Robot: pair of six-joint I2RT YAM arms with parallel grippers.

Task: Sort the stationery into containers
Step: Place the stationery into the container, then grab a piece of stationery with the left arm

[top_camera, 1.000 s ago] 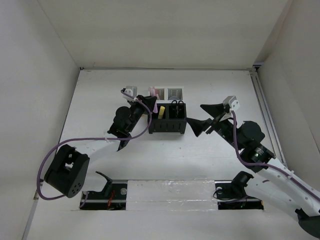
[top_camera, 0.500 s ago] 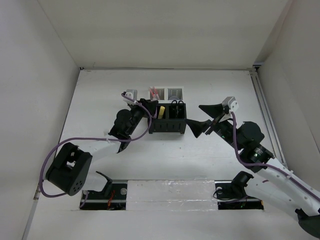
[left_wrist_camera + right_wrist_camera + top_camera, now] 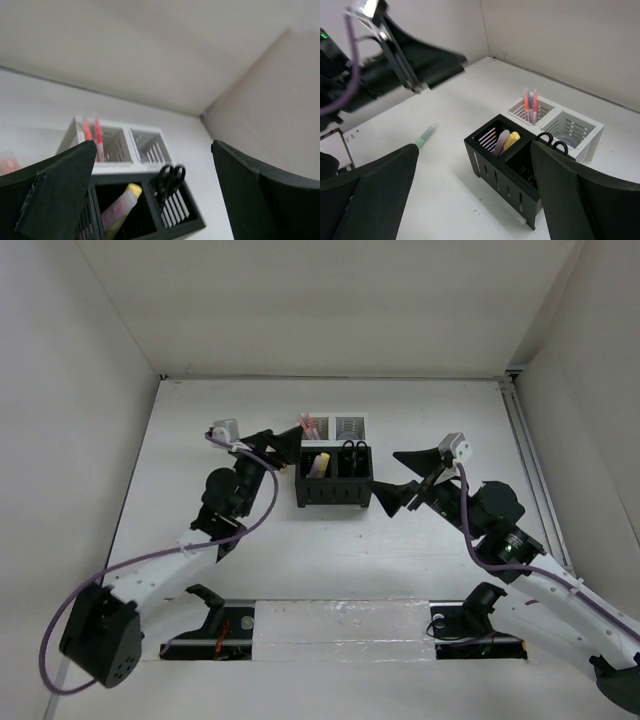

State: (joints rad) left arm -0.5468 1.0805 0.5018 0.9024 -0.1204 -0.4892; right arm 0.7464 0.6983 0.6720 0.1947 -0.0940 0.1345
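The containers are a joined block: two black compartments (image 3: 335, 480) in front, two white ones (image 3: 330, 426) behind. In the left black compartment (image 3: 492, 142) lean a yellow highlighter (image 3: 511, 140) and a pink one (image 3: 501, 142). Black-handled scissors (image 3: 553, 141) stand in the right black one. Red and orange pens (image 3: 529, 106) stand in the left white compartment, and a grey round item (image 3: 567, 140) lies in the right white one. A green highlighter (image 3: 424, 137) lies on the table left of the block. My left gripper (image 3: 288, 444) hangs open and empty just left of the block. My right gripper (image 3: 388, 476) is open and empty at its right.
White walls close in the table (image 3: 430, 410) at the back and both sides. The left arm's purple cable (image 3: 262, 502) loops over the table left of the block. A taped strip (image 3: 340, 620) runs along the near edge between the arm bases.
My left gripper opened, left the pink highlighter in the left black compartment, and drew back to the left. The right arm barely moved.
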